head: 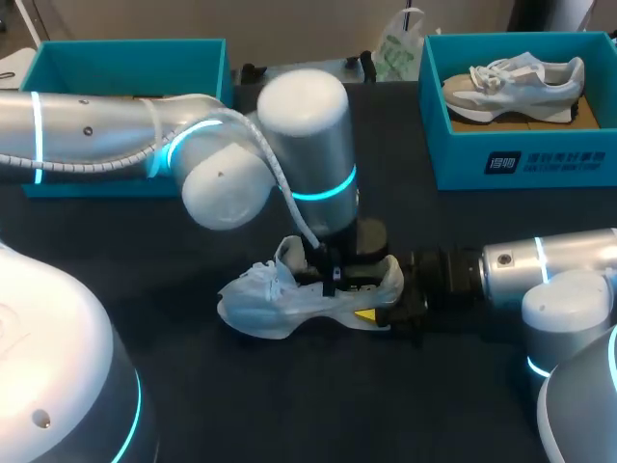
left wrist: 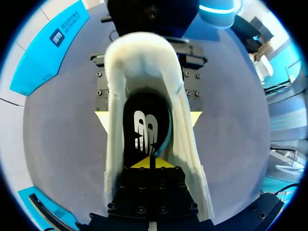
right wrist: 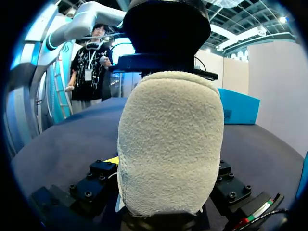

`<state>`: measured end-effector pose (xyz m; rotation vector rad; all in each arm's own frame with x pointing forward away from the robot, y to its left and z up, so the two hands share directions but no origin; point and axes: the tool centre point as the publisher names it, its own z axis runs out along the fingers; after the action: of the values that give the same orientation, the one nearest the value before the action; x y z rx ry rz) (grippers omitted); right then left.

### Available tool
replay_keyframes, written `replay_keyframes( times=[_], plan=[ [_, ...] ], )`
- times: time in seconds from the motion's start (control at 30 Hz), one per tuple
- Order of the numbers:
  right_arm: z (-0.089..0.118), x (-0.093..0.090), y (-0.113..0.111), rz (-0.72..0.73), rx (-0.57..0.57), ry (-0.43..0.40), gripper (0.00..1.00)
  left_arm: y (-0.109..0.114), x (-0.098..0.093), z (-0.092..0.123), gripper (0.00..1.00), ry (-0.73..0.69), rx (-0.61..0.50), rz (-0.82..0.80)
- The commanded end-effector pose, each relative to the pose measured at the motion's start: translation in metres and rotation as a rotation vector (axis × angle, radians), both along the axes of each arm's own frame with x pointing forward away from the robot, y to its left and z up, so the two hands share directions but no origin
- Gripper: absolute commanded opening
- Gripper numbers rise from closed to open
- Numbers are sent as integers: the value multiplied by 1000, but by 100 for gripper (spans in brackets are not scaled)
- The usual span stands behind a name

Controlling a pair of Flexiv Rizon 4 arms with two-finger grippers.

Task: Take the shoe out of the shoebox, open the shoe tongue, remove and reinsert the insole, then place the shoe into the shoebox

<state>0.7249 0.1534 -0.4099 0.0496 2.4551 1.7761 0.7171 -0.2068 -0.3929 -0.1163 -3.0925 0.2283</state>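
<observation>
Shoe point(head: 275, 301) sits on the table point(head: 193, 386), out of its box. My right claw point(right wrist: 166, 192) clamps the heel from both sides. My left claw point(left wrist: 151, 162) is down inside the opening, tips pinched together on the lifted edge of the insole point(left wrist: 144, 120) just ahead.

Risks, as I judge them: the thin pinch slips and the insole drops back, or a hard pull drags the heel free of the right claw.

White logo on the insole; white print on the blue box point(head: 521, 159), well beyond both claws. I read neither off.
</observation>
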Motion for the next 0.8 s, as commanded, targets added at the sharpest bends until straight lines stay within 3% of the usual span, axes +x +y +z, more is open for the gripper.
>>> replay_keyframes(
  times=[0.03,0.4,0.8],
  plan=[
    [2,-3,3,0,-6,1,0,6,4,7,0,54,-33,-15],
    [2,-3,3,0,-6,1,0,7,-2,24,0,140,-81,-45],
    [2,-3,3,0,-6,1,0,11,-2,37,0,139,-124,-21]
  ],
)
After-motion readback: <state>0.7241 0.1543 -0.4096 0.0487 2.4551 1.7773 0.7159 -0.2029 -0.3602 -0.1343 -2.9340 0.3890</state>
